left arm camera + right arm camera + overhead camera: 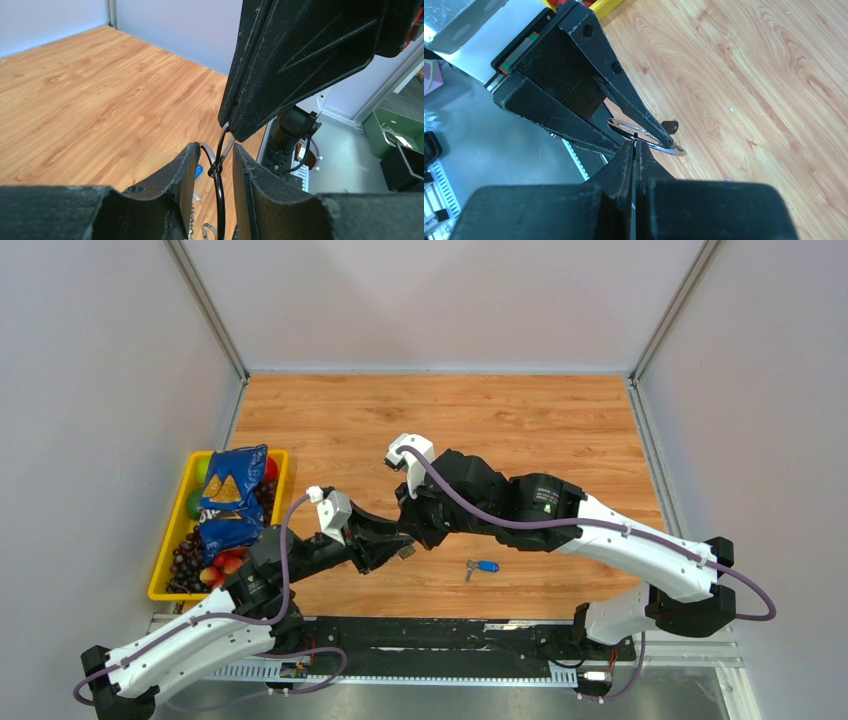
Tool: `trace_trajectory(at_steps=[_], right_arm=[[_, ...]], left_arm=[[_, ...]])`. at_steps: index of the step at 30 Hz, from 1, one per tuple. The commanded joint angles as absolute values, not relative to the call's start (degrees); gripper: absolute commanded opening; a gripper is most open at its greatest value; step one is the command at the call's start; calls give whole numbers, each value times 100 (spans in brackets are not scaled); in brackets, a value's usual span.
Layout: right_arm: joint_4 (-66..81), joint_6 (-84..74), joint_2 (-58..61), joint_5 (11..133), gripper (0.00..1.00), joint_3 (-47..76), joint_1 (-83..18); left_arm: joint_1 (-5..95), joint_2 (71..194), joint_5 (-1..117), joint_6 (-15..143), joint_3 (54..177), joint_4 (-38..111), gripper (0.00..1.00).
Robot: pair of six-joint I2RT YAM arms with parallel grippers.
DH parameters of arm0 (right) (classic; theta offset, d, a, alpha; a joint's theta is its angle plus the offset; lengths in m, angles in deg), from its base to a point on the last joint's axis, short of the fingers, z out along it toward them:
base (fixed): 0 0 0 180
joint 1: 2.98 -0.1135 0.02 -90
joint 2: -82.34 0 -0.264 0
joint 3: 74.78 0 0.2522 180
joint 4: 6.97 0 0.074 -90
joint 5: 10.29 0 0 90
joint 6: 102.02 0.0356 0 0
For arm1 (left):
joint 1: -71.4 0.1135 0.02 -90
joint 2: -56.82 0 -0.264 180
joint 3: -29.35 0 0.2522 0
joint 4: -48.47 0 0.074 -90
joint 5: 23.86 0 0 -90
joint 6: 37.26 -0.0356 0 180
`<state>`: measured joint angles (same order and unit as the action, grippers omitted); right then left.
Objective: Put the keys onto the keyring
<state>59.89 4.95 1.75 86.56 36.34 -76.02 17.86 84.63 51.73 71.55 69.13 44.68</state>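
The silver keyring [672, 149] hangs above the table where the two arms meet. My right gripper [635, 146] is shut on its wire. My left gripper [215, 150] is open, and the ring [219, 192] runs edge-on between its fingers with a gap on each side. In the left wrist view the right gripper's fingers [250, 120] pinch the ring from above. A black key head [669, 126] shows beside the ring at a left fingertip; whether it hangs on the ring I cannot tell. A blue-headed key [484, 566] lies on the table right of the grippers [405, 545].
A yellow bin [168, 560] with a blue snack bag [230, 495], grapes and other fruit stands at the table's left edge. The wooden tabletop [520, 420] stretches behind the arms. The black base rail [430, 635] runs along the near edge.
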Motion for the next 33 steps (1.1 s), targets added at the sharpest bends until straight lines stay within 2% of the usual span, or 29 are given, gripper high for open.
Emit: trace_trajectory(at_steps=[1, 14, 33], right_arm=[[5882, 758, 184, 8936, 0, 3951, -7657], [6544, 1267, -407, 9478, 0, 4688, -7646], [7094, 1695, -797, 9432, 0, 5416, -7514]], left_arm=[[1775, 8440, 5279, 6929, 7222, 4456, 41], [1777, 8358, 5693, 6309, 7158, 4678, 42], [1774, 8069, 5793, 5657, 6658, 5219, 40]])
